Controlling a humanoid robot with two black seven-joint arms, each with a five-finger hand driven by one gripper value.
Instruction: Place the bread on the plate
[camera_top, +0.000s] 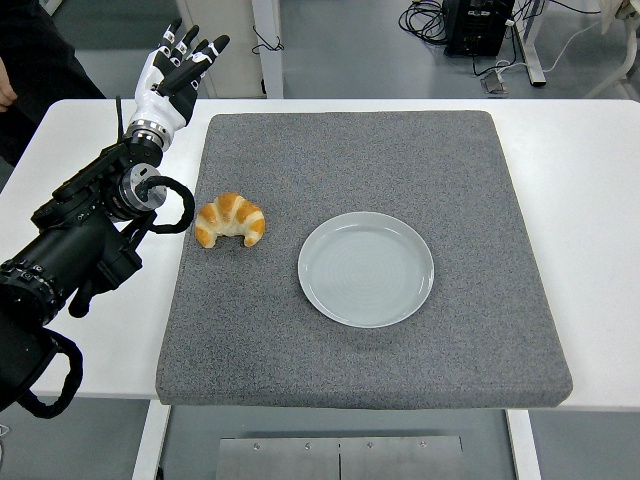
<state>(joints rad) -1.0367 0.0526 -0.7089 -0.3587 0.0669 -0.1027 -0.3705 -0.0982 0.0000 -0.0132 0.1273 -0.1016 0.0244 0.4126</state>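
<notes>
Lying on the grey mat (400, 160) left of the plate (366, 268), the bread (230, 219) sits well apart from the left hand (172, 72), which is raised over the worktop's (590, 190) far-left edge, fingers spread, holding nothing.

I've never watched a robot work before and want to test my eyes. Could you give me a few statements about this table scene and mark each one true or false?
1. The croissant lies on the grey mat, left of the plate. True.
2. The plate already has bread on it. False: the plate is empty, and the croissant is apart from it.
3. The left hand is raised with fingers spread, holding nothing. True.
4. The left hand is gripping the croissant. False: it is up near the table's far left corner, well away from it.
5. Both robot arms reach over the table. False: only the left arm shows.
</notes>
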